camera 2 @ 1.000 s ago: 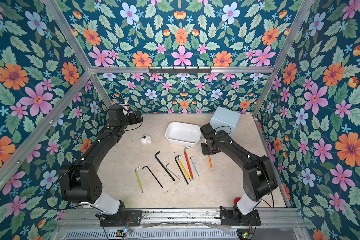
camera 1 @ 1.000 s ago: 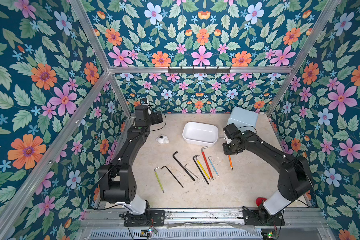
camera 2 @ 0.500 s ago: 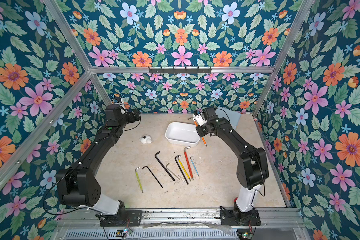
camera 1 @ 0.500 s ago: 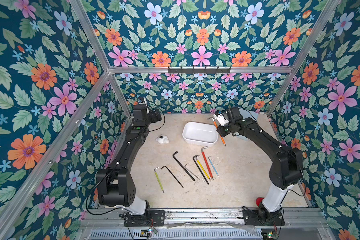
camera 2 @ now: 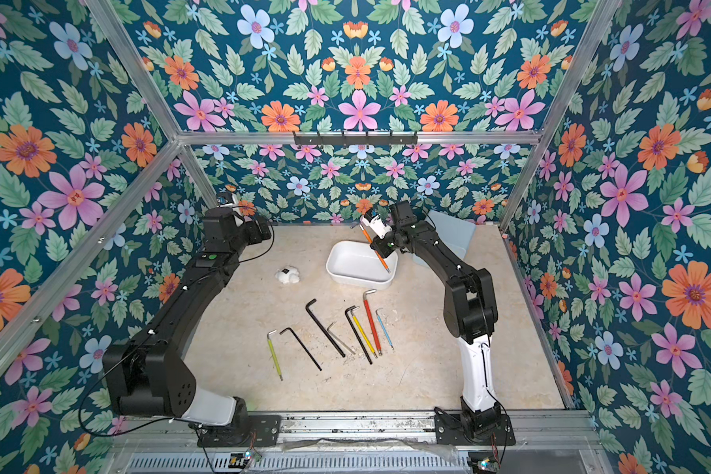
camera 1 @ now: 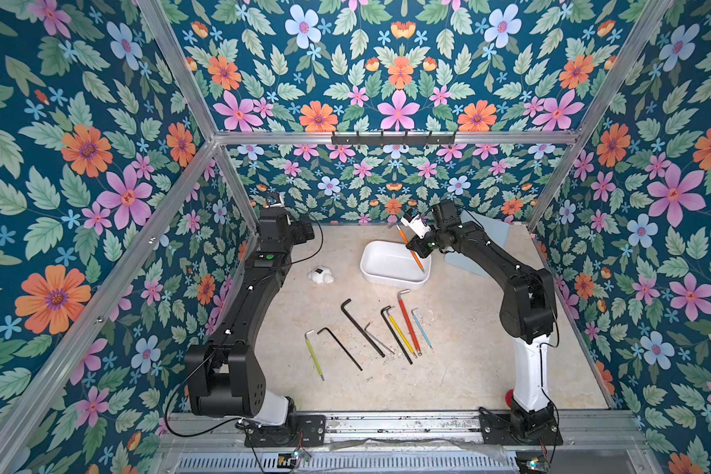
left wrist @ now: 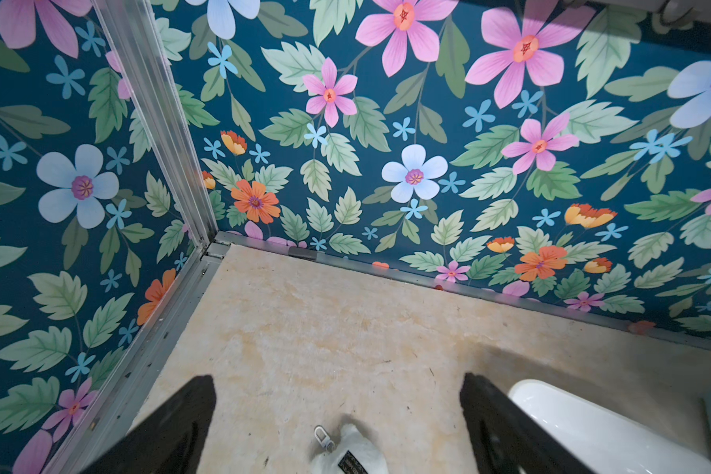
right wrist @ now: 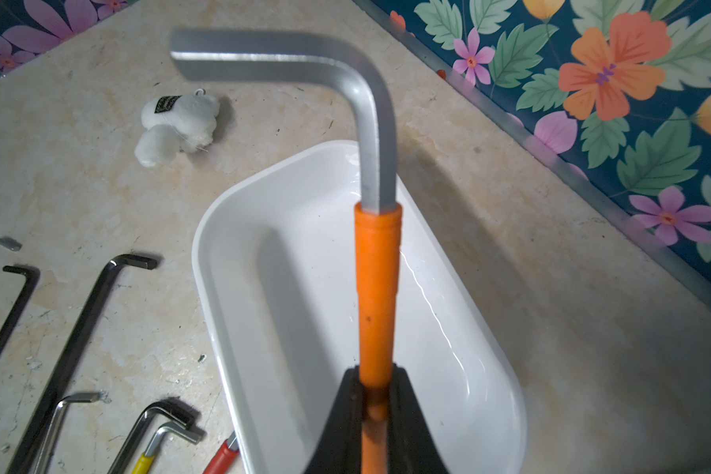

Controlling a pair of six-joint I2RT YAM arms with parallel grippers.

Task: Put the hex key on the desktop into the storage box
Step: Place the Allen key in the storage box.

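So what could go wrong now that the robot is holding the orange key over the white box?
1. The orange key hangs tilted, about as long as the box. Dropped so, it may land across the rim or bounce out.
2. The right fingers pinch only the thin sleeve, so it could twist or slip early.
3. The blue box is close behind the right arm; a swing back might bump it.

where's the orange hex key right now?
The orange hex key is clamped in the right gripper, held tilted above the white storage box at the back of the desktop; its lower tip hangs over the box's right end.
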